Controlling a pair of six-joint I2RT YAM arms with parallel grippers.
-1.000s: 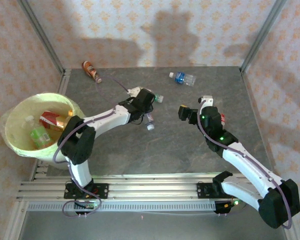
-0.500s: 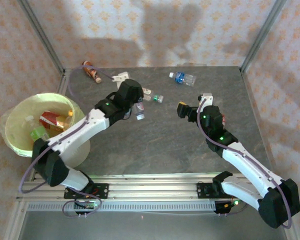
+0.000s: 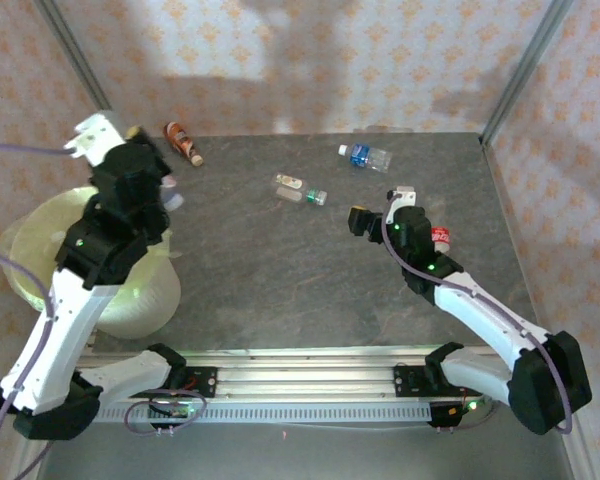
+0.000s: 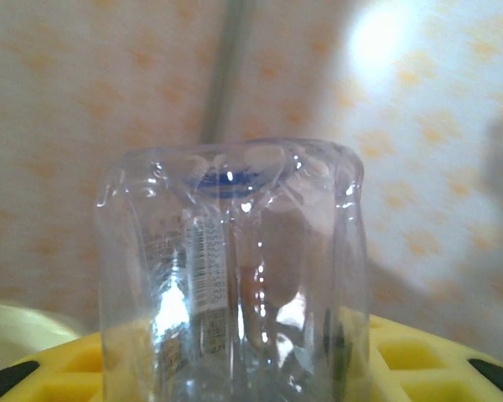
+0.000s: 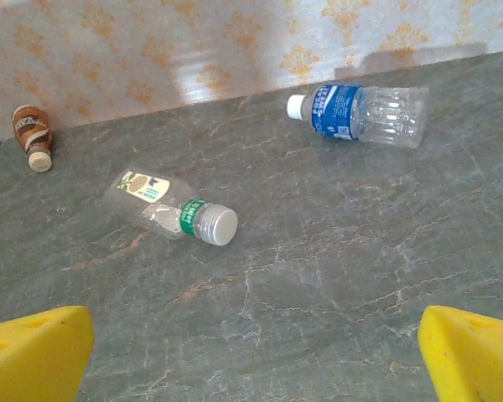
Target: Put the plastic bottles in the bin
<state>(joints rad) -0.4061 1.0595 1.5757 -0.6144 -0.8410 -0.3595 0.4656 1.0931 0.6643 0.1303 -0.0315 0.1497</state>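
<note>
Left arm: reared up tall off its base, forearm steep, wrist above the far side of the bin (image 3: pixel 15 262). The bin sits at the left edge of the table (image 3: pixel 280 290), toward the near corner. My left gripper (image 3: pixel 140 185) is pinching a clear bottle (image 4: pixel 235 276). On the wrist cam its ribbed base sticks out past my yellow pads (image 4: pixel 419 360) toward the patterned wall (image 4: pixel 419 167). I can't tell whether the bottle is over the bin opening or just past its rim.

Right arm: stretched forward and inward over the right half of the table, forearm well above the surface. My right gripper (image 3: pixel 365 222) is spread wide with nothing between the fingers (image 5: pixel 33 352), aimed at the far edge.

On the table:
- Blue-label bottle (image 3: pixel 365 156): lying near the far edge, right of centre.
- Green-banded bottle (image 3: pixel 300 190): lying on its side mid-table, nearer the far edge.
- Brown bottle (image 3: pixel 183 143): at the far left corner.

All three are well apart from each other.
</note>
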